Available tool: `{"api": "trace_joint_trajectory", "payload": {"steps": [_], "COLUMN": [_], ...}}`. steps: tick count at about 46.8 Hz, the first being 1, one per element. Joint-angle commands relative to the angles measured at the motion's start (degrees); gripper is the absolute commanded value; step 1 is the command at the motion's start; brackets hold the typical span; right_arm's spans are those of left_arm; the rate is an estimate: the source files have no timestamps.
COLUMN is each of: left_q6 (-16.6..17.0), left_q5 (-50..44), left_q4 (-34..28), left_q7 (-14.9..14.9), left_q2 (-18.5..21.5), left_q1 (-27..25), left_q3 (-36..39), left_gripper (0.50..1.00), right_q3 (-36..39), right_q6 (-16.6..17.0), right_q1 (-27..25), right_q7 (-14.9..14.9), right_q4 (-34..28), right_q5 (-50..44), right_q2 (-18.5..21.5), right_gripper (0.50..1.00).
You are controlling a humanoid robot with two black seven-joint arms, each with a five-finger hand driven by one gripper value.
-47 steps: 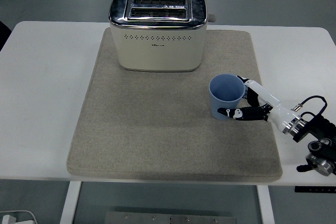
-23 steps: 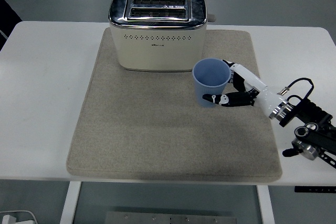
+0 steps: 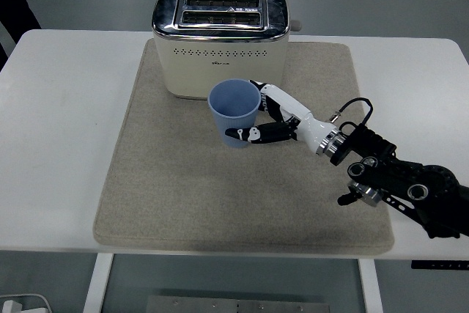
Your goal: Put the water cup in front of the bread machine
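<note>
Right hand point(image 3: 270, 124) grasping blue water cup point(image 3: 234, 113), upright above grey mat point(image 3: 183, 181) just before cream toaster point(image 3: 219, 40); toaster logo too small to read.

The bread machine point(image 3: 220, 42) stands at the far edge of the grey mat point(image 3: 183, 203) and blocks any approach from behind. Just in front of it, a little right of its middle, the water cup point(image 3: 234, 113) and the right hand point(image 3: 265, 121) gripping it fill the space, with the arm stretching off to its front right. Left of the bread machine, and well in front of it, mat and white tabletop point(image 3: 66, 130) lie bare.
</note>
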Motion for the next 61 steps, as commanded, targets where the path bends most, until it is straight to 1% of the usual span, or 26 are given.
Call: {"api": "trace_joint_trajectory", "payload": {"steps": [1,7,13,17,19,23,25,26,27,28,29,30,31,61], "left_q6": [0.0,0.0,0.0,0.0,0.1,0.0,0.0,0.0,0.0,0.0,0.0,0.0,0.1,0.1], "left_q5": [0.0,0.0,0.0,0.0,0.0,0.0,0.0,0.0,0.0,0.0,0.0,0.0,0.0,0.0], "left_q4": [0.0,0.0,0.0,0.0,0.0,0.0,0.0,0.0,0.0,0.0,0.0,0.0,0.0,0.0], "left_q7": [0.0,0.0,0.0,0.0,0.0,0.0,0.0,0.0,0.0,0.0,0.0,0.0,0.0,0.0], "left_q2": [0.0,0.0,0.0,0.0,0.0,0.0,0.0,0.0,0.0,0.0,0.0,0.0,0.0,0.0], "left_q1": [0.0,0.0,0.0,0.0,0.0,0.0,0.0,0.0,0.0,0.0,0.0,0.0,0.0,0.0], "left_q3": [0.0,0.0,0.0,0.0,0.0,0.0,0.0,0.0,0.0,0.0,0.0,0.0,0.0,0.0], "left_gripper": [1.0,1.0,1.0,1.0,1.0,1.0,1.0,1.0,1.0,1.0,1.0,1.0,1.0,1.0], "right_q3": [-0.1,-0.1,0.1,0.2,0.3,0.5,0.6,0.7,0.8,0.8,0.9,0.9,0.9,1.0], "right_q6": [0.2,0.8,0.8,0.8,0.8,0.8,0.8,0.8,0.8,0.8,0.8,0.8,0.8,1.3], "right_q1": [0.7,0.9,0.9,0.9,0.9,0.8,0.8,0.8,0.8,0.8,0.9,0.9,0.9,1.0], "right_q7": [0.0,0.0,0.0,-0.9,-1.6,-2.0,-2.0,-2.0,-2.0,-2.0,-2.1,-2.0,-2.0,-2.0], "right_q4": [-3.1,-6.7,-9.2,-11.8,-13.0,-14.3,-14.5,-14.5,-14.5,-14.5,-14.5,-14.4,-14.4,-13.9], "right_q5": [-0.1,-0.1,0.0,0.0,0.0,0.0,0.1,0.1,0.1,0.1,0.1,0.1,0.1,0.1], "right_q2": [3.0,6.3,8.1,9.9,10.3,10.3,10.3,10.3,10.3,10.3,10.3,10.3,10.3,10.3], "right_gripper": [0.5,0.5,0.5,0.5,0.5,0.506,0.547,0.578,0.619,0.676,0.753,0.877,0.949,0.946]}}
